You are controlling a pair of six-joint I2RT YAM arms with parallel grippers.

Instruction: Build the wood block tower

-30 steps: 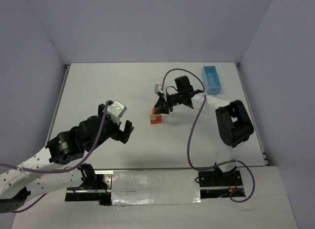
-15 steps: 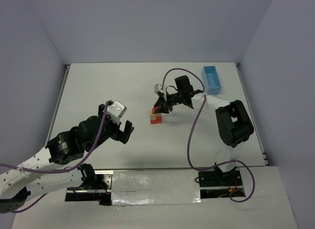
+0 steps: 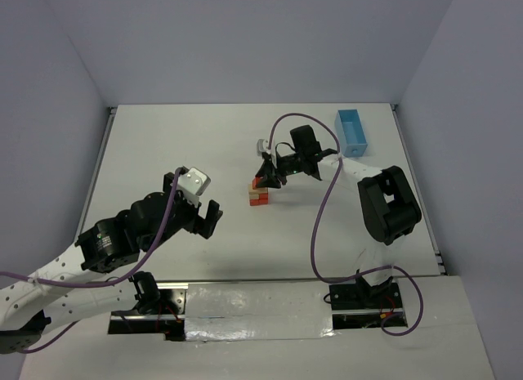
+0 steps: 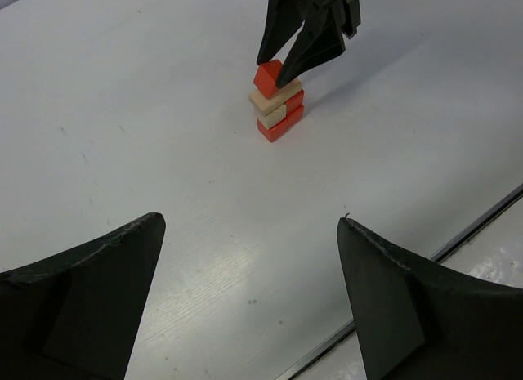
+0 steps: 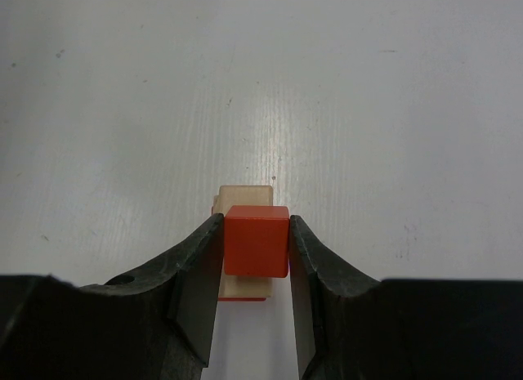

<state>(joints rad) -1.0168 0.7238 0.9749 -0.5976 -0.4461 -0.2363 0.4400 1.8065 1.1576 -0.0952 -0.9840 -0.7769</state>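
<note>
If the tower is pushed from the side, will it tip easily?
Probably yes. The wood block tower is narrow and several blocks high, and its layers look slightly offset, so a side push may topple it. The red top block, pinched in the right gripper, looks rigid with flat faces, so it should not roll.

The right arm (image 3: 384, 202) sits in the same place as a second ago, along with the right gripper (image 3: 263, 182) clamping the red roof-shaped block (image 5: 257, 239).

Light-blue rectangular tray (image 3: 358, 147) at the far right corner of the white table (image 3: 180, 143)
</note>
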